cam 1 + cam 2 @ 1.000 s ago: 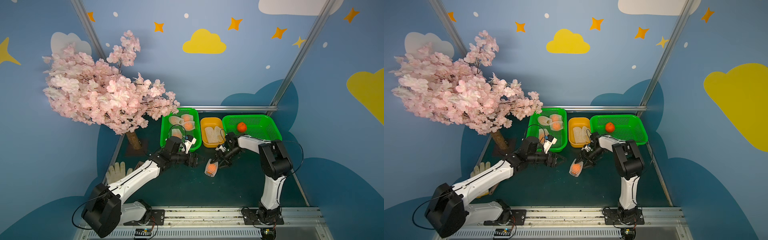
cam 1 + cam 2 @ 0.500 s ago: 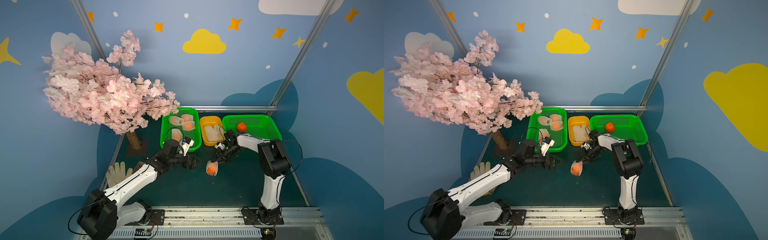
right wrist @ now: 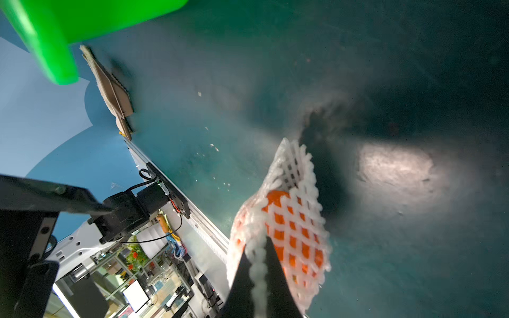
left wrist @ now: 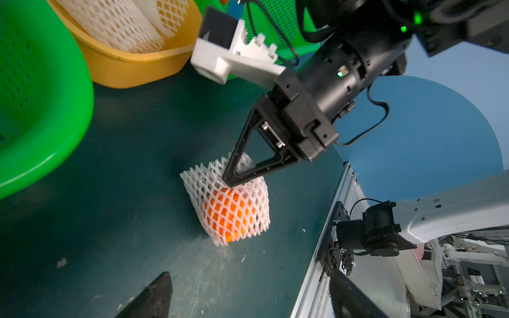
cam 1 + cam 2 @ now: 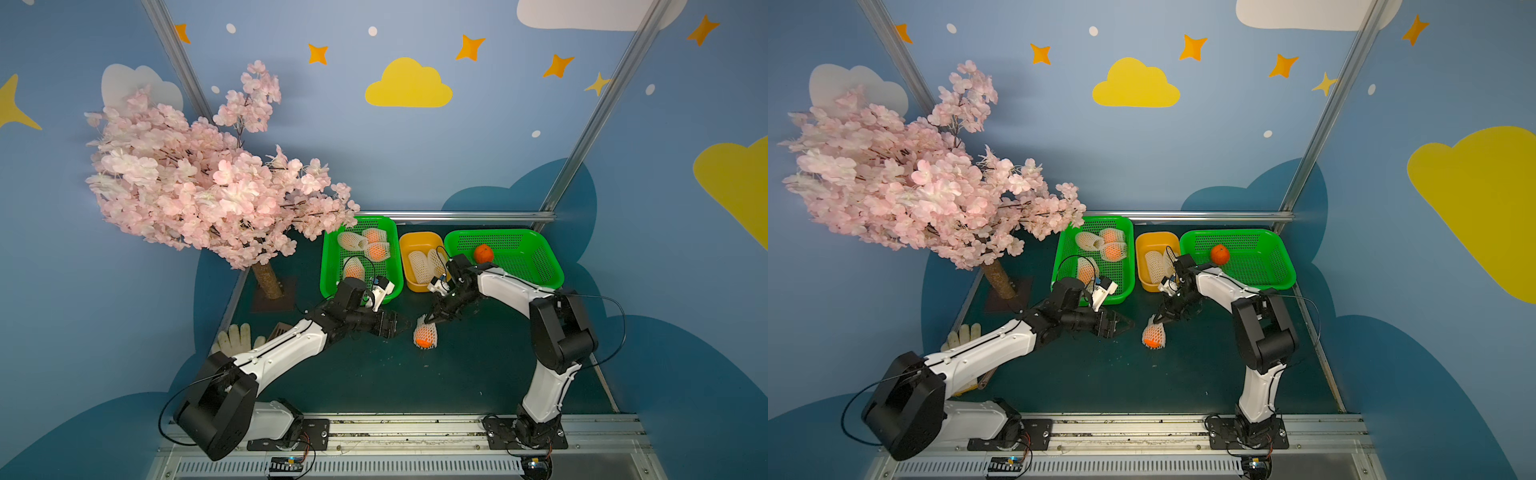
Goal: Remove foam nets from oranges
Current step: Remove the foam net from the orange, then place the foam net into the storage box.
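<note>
- Right jaws have just clenched on the net top; orange still inside.
- Left jaws remain released nearby; you may now strip the net.

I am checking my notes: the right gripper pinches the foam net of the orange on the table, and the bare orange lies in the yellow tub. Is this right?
One error: the bare orange lies in the green basket by the right arm, not the yellow tub; both top views show it. The right gripper does pinch that foam net.
</note>
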Controlling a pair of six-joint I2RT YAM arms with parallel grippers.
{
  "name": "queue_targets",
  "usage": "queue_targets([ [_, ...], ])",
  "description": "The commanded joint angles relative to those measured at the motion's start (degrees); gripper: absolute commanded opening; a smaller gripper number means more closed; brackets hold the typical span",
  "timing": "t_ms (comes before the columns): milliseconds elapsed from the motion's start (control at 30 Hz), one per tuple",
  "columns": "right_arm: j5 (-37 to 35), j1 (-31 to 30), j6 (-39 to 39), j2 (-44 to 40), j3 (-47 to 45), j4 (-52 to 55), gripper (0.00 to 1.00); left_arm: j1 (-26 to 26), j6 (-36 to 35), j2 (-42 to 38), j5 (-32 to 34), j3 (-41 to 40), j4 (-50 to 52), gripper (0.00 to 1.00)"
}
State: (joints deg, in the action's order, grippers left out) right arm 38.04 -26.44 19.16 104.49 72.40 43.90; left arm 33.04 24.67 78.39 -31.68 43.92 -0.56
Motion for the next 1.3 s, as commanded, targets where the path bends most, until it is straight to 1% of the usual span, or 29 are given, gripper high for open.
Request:
queue_targets([
  [0,-2.6,-0.8,-0.9,-3.3,-0.6,-1.3,0.04,0.4,-0.2,2.7,-2.7,2.9,-1.8,0.88],
  [33,-2.8,-1.0,-1.0,-3.9,-0.8,-1.8,0.02,0.4,-0.3,3.7,-3.0,3.5,-2.1,0.88],
  [200,-2.3,-1.3,-0.6,-7.7,-3.7,-7.5,0.0,0.7,-0.1,10.1,-5.1,7.2,-3.3,0.88],
  [367,-1.9,-1.3,0.3,-10.6,-6.9,-12.3,0.0,0.7,1.0,15.5,-6.0,10.0,-5.6,0.86],
  [533,-3.1,-0.3,0.8,-12.7,-7.3,-12.9,0.0,0.9,1.4,17.5,-6.0,11.4,-6.5,0.86],
  [633,-2.4,1.1,1.3,-13.2,-6.8,-12.1,0.0,0.8,1.8,18.4,-6.4,11.9,-6.4,0.86],
  [767,-1.8,3.3,1.6,-15.1,-5.5,-10.4,0.0,0.8,2.5,17.8,-6.1,12.0,-6.8,0.86],
  [900,-0.7,7.0,2.0,-16.0,-3.0,-7.6,0.01,1.1,3.2,15.1,-6.2,12.0,-5.6,0.87],
  [1000,0.3,9.7,1.7,-15.3,0.1,-4.0,0.01,2.3,1.3,13.5,-7.7,14.0,2.6,0.88],
  [1067,0.5,10.3,0.5,-14.2,2.5,-1.1,0.02,4.8,-1.4,11.8,-7.2,14.3,8.3,0.88],
  [1133,0.8,10.4,-0.7,-12.8,4.7,0.6,0.06,6.3,-1.4,10.1,-6.0,12.2,9.6,0.89],
  [1267,1.4,10.6,0.4,-9.0,9.8,1.4,0.11,6.4,3.9,6.0,-3.1,5.8,4.3,0.89],
])
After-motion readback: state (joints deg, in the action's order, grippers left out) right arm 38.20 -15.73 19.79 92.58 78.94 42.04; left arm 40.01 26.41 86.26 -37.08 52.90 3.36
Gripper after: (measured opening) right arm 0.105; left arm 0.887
